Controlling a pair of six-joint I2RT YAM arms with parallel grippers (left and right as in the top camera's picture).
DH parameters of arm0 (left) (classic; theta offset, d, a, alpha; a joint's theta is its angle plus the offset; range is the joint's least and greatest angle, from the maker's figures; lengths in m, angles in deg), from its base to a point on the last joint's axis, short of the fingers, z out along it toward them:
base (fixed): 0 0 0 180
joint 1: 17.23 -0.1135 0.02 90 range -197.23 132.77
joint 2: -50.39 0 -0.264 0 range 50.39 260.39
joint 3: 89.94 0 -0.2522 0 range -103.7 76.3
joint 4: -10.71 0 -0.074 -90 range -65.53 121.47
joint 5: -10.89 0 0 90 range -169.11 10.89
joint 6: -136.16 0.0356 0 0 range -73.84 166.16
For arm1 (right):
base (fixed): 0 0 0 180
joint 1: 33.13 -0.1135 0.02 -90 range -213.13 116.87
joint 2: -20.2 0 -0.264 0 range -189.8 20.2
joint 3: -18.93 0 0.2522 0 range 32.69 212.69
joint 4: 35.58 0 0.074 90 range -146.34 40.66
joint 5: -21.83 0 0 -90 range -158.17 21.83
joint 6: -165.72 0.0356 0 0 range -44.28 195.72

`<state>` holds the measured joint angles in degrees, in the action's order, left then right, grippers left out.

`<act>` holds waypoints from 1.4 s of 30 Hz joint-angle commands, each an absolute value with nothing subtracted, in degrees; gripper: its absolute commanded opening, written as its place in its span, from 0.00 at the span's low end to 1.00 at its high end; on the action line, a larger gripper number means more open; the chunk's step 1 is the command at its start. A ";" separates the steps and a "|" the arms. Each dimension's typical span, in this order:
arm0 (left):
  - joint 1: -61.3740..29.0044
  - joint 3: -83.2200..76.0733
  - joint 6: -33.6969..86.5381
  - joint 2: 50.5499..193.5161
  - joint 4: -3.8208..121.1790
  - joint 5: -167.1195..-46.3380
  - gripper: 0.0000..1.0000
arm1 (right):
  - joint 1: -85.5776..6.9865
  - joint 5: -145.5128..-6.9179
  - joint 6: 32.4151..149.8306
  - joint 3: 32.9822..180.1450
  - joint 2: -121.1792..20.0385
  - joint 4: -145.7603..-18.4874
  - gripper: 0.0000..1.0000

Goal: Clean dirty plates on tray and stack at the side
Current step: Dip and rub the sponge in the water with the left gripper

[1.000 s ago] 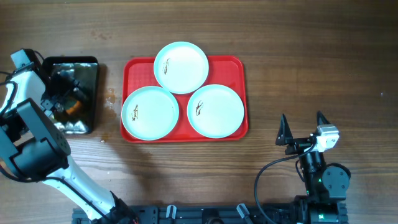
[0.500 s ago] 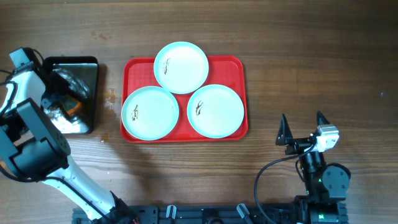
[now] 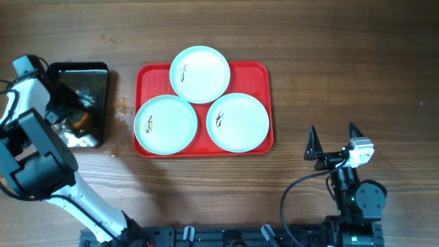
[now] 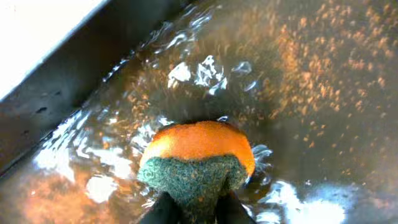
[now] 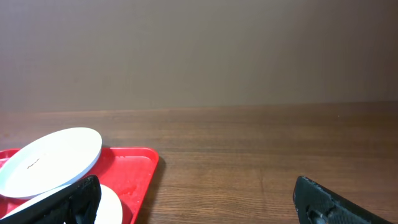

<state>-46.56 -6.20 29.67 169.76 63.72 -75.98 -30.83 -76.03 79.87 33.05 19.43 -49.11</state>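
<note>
3 round plates (image 3: 199, 73), L end effector (image 4: 198, 210) pinching scrubby sponge (image 4: 198, 144), R end effector (image 3: 333, 139) spread

Tray (image 3: 152, 77): bright red, plain.
Plates (image 3: 199, 74): pale mint-white, each with small dark brown smear near left rim.
Pan (image 3: 75, 66): black.
Water (image 4: 205, 70) in pan: brownish tint, orange-brown specks, white glints.
Sponge (image 4: 198, 142): orange top, dark green scouring layer beneath.
Table (image 3: 343, 55): mid-brown wood, darker grain streaks.
</note>
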 commanded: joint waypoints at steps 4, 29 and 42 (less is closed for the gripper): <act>-46.60 -5.78 29.47 170.46 65.53 -75.63 1.00 | -30.69 -75.59 78.88 32.98 19.93 -48.91 1.00; -46.60 -5.78 29.23 170.46 71.67 -76.26 1.00 | -30.69 -75.59 78.90 32.98 19.93 -48.91 1.00; -46.60 -6.28 29.25 167.92 71.69 -76.26 0.04 | -30.69 -75.59 78.88 32.98 19.93 -48.91 1.00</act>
